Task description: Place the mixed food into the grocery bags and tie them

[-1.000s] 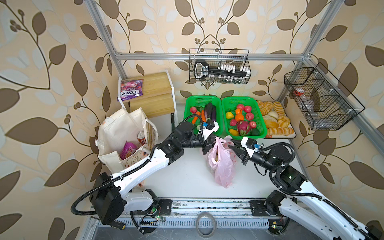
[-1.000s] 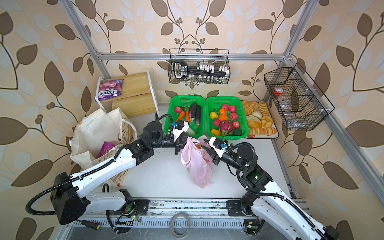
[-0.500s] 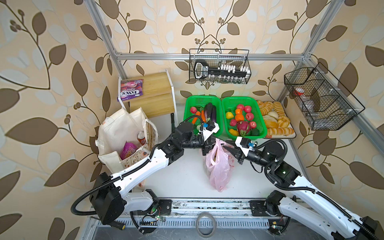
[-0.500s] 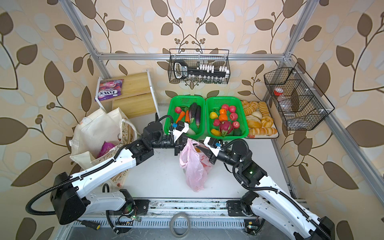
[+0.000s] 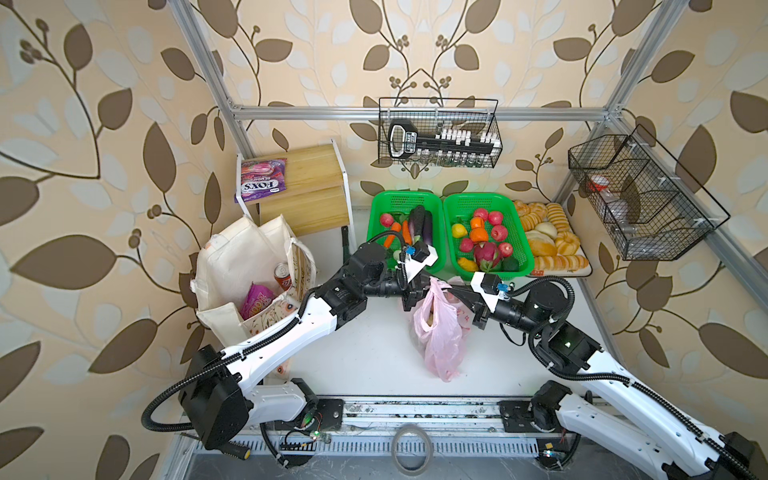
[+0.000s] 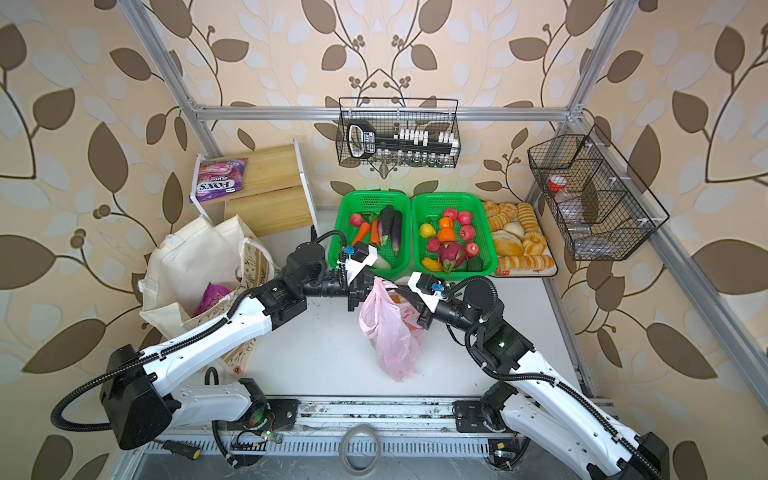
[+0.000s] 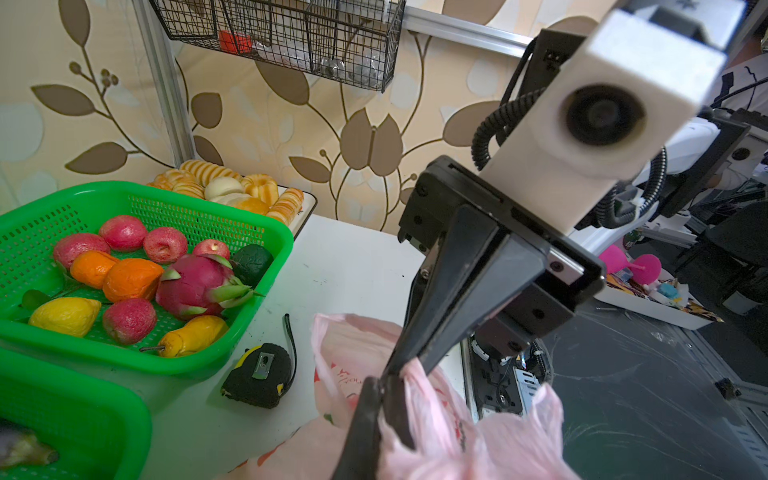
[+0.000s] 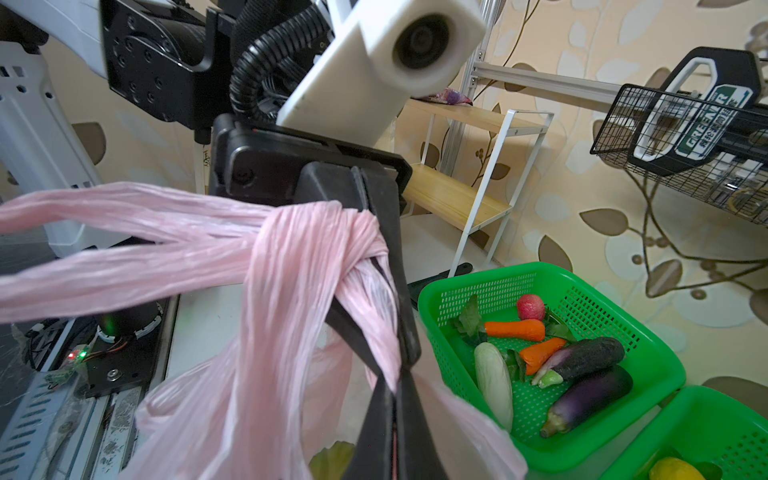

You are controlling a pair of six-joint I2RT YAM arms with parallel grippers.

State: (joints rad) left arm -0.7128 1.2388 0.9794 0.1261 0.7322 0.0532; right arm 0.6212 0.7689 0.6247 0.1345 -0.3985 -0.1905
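The pink plastic bag [image 5: 441, 338] [image 6: 390, 332] hangs at the middle of the table, held up between both arms. My left gripper [image 5: 417, 286] [image 6: 365, 286] [image 7: 384, 382] is shut on one of its handles. My right gripper [image 5: 456, 293] [image 6: 402, 293] [image 8: 400, 380] meets it tip to tip and is shut on pink handle plastic too. In the right wrist view, twisted handle strands [image 8: 291, 249] wrap round the left gripper's fingers [image 8: 374, 232], and a green leafy thing [image 8: 332, 459] shows inside the bag. The cream tote [image 5: 232, 262] [image 6: 187, 257] stands at the left with a red can [image 5: 283, 276] and a purple packet [image 5: 255, 300] inside.
Two green baskets [image 5: 399, 198] [image 5: 487, 198] of vegetables and fruit stand just behind the grippers, with a bread tray [image 5: 582, 272] to their right. A wooden shelf [image 5: 311, 183] carries a purple-pink FOX'S packet [image 5: 262, 180]. A black tape measure [image 7: 259, 376] lies beside the bag. Wire baskets [image 5: 440, 133] hang on the walls.
My right gripper has moved left up to the left gripper and shut on the pink bag's handle. The bag has swung slightly left. The left arm has hardly moved.
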